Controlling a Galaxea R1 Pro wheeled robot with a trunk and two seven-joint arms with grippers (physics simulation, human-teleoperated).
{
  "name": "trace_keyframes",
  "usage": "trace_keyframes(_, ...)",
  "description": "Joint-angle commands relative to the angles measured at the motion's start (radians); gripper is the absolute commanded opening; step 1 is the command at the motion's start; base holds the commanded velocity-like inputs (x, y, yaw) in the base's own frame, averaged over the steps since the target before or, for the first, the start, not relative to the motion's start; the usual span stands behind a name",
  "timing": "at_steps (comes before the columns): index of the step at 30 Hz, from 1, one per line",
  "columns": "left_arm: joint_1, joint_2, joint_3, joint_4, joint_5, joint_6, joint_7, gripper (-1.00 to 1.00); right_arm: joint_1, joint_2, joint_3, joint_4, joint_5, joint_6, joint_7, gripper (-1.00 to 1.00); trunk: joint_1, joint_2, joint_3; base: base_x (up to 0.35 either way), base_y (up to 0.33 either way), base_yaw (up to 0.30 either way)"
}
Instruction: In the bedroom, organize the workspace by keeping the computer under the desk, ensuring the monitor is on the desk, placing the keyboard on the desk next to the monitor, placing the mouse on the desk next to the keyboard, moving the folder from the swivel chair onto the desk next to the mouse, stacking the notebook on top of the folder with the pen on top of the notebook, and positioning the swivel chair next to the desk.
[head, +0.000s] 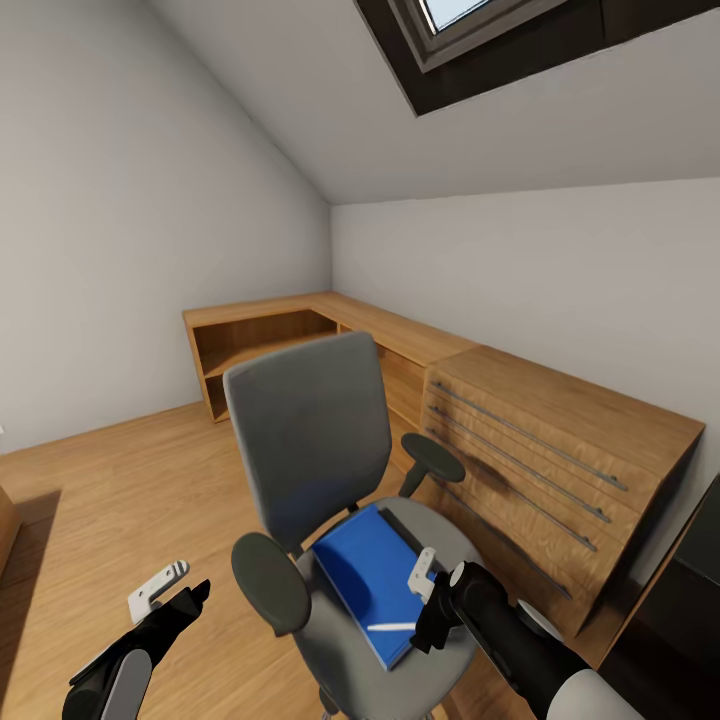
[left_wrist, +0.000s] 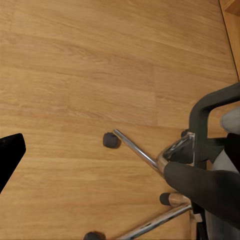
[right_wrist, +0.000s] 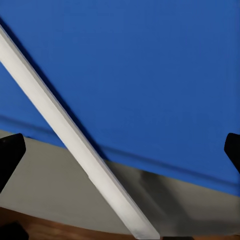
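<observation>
The grey swivel chair (head: 310, 440) stands in the middle of the room. On its seat lies the blue folder (head: 360, 575), with the white pen (head: 392, 627) resting on its near end. A dark grey notebook (head: 405, 532) lies along the folder's far right edge. My right gripper (head: 428, 600) hovers open just above the folder's right side. In the right wrist view the pen (right_wrist: 75, 145) crosses the folder (right_wrist: 150, 75) between the spread fingertips (right_wrist: 10, 155). My left gripper (head: 175, 597) hangs open over the floor, left of the chair's armrest (head: 270, 583). A black desk corner (head: 690, 590) shows at the right edge.
A light wooden dresser (head: 560, 450) stands close behind the chair on the right, and a low wooden shelf unit (head: 290, 335) runs along the far walls. The chair's chrome legs (left_wrist: 137, 150) and casters (left_wrist: 111, 140) spread over the wood floor (left_wrist: 75, 75). The ceiling slopes low on the right.
</observation>
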Motion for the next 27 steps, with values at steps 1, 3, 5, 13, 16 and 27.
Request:
trace_keyframes(1, -0.001, -0.001, 0.001, -0.002, 0.011, 0.004, 0.007, 1.0, -0.001, -0.001, 0.002, -0.002, 0.011, 0.002, 0.008, 1.0, 0.004, -0.008, -0.004, 0.0, 0.0, 0.0)
trace_keyframes(3, -0.001, -0.001, 0.001, -0.002, 0.011, 0.004, 0.007, 1.0, -0.001, -0.001, 0.002, -0.002, 0.011, 0.002, 0.008, 1.0, 0.004, -0.008, -0.004, 0.0, 0.0, 0.0)
trace_keyframes(5, -0.001, -0.001, 0.001, -0.002, 0.011, 0.005, 0.007, 1.0, -0.001, -0.001, 0.002, -0.002, 0.011, 0.002, 0.008, 1.0, 0.004, -0.008, -0.004, 0.0, 0.0, 0.0)
trace_keyframes(13, -0.001, -0.001, 0.001, -0.002, 0.011, 0.007, 0.007, 1.0, -0.001, -0.001, 0.002, -0.002, 0.011, 0.002, 0.008, 1.0, 0.004, -0.008, -0.004, 0.0, 0.0, 0.0)
trace_keyframes(16, -0.001, -0.001, 0.001, -0.002, 0.011, 0.007, 0.007, 1.0, -0.001, -0.001, 0.002, -0.002, 0.011, 0.002, 0.008, -1.0, 0.004, -0.008, -0.004, 0.0, 0.0, 0.0)
trace_keyframes(27, -0.001, -0.001, 0.001, -0.001, 0.012, 0.007, 0.007, 1.0, -0.001, -0.002, 0.005, -0.002, 0.011, 0.002, 0.008, -1.0, 0.004, -0.008, -0.004, 0.0, 0.0, 0.0)
